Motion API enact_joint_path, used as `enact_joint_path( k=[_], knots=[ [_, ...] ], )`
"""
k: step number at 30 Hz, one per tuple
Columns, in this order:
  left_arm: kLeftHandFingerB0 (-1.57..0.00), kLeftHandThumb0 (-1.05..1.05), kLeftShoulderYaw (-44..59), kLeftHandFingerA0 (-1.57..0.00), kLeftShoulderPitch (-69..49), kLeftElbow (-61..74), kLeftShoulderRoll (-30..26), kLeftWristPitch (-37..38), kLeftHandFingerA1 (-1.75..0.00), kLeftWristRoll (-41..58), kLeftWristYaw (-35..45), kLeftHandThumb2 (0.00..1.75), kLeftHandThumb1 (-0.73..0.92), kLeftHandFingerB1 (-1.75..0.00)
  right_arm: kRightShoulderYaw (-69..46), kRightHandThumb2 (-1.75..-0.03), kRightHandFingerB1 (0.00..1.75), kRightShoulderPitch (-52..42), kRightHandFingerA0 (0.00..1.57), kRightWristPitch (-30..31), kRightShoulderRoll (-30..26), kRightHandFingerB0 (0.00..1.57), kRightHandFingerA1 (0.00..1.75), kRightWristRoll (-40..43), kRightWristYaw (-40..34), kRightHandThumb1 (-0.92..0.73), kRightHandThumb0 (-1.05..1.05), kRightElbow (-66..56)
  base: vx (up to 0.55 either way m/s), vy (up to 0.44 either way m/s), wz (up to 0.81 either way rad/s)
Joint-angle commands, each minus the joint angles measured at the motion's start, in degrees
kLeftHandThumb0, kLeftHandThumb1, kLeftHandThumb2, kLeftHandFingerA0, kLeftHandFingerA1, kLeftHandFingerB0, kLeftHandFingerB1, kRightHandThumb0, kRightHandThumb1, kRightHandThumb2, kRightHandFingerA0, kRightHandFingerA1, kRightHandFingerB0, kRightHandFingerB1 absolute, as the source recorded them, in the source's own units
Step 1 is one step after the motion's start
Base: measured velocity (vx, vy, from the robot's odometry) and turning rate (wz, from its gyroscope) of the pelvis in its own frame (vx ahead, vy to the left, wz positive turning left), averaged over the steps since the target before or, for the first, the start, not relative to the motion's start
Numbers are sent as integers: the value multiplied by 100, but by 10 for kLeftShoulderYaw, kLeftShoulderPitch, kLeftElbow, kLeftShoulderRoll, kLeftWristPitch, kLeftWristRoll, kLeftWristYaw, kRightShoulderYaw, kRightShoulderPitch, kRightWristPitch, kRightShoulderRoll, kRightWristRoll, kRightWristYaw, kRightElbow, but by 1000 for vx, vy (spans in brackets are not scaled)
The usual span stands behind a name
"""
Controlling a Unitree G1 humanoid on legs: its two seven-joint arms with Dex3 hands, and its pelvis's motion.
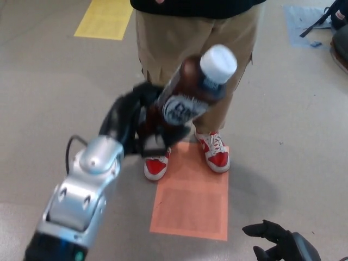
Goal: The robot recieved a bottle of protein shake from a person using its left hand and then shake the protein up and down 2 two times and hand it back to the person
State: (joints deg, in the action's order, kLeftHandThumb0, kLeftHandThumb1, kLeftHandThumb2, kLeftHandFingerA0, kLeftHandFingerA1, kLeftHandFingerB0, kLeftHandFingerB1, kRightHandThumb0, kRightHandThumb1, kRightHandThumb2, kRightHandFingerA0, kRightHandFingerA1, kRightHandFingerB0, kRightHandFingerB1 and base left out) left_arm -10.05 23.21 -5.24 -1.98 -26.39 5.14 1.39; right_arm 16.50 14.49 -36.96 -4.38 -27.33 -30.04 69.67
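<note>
This looks like an indoor lab or test hall rather than a home. The floor [304, 125] is plain grey-beige sheet flooring, bare and lightly scuffed, with flat coloured rectangles marked on it: an orange patch [191, 204] under a standing person's red-and-white shoes [216, 152], a yellow patch [106, 19] at the top left and a pale blue patch [307, 22] at the top right. Dark equipment [338, 27], only partly in frame, sits at the right edge beside the blue patch. No furniture or household fittings show.
</note>
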Motion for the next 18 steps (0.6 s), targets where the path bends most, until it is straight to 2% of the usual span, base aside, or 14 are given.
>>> enact_joint_path(
  k=[1, 7, 12, 16, 17, 18],
  knots=[
    [-66, -19, 18, -87, -37, -8, 15, 13, -157, 17, 24, 73, 84, -115, -8, -72, 54, 11, 98, -8, -4, 66, 62, 12, 8, -77, -22, 3, 0, 0, 0],
    [-68, -18, 53, -97, -84, -32, 50, 8, -149, 50, 41, 72, 80, -108, -12, -72, 53, 22, 95, -2, -1, 65, 61, 17, 21, -78, -22, 2, 0, 0, 0],
    [-69, -18, 90, -88, -125, -62, 93, 13, -163, 95, 69, 71, 79, -111, -11, -70, 52, 24, 95, 0, 0, 66, 61, 12, 15, -82, -23, 2, 0, 0, 0],
    [-72, -19, 97, -87, -146, -76, 113, -5, -161, 103, 79, 73, 78, -112, -11, -70, 52, 27, 94, 2, -1, 65, 61, 12, 16, -81, -23, 1, 0, 0, 0],
    [-68, -17, 97, -81, -149, -67, 120, -20, -165, 105, 73, 73, 80, -113, -11, -70, 52, 25, 95, -1, -2, 66, 61, 12, 12, -81, -22, -1, 0, 0, 0],
    [-68, -17, 97, -81, -149, -63, 122, -26, -165, 106, 71, 73, 80, -113, -11, -70, 52, 24, 95, -2, -2, 66, 61, 12, 10, -81, -22, -1, 0, 0, 0]
  ],
)
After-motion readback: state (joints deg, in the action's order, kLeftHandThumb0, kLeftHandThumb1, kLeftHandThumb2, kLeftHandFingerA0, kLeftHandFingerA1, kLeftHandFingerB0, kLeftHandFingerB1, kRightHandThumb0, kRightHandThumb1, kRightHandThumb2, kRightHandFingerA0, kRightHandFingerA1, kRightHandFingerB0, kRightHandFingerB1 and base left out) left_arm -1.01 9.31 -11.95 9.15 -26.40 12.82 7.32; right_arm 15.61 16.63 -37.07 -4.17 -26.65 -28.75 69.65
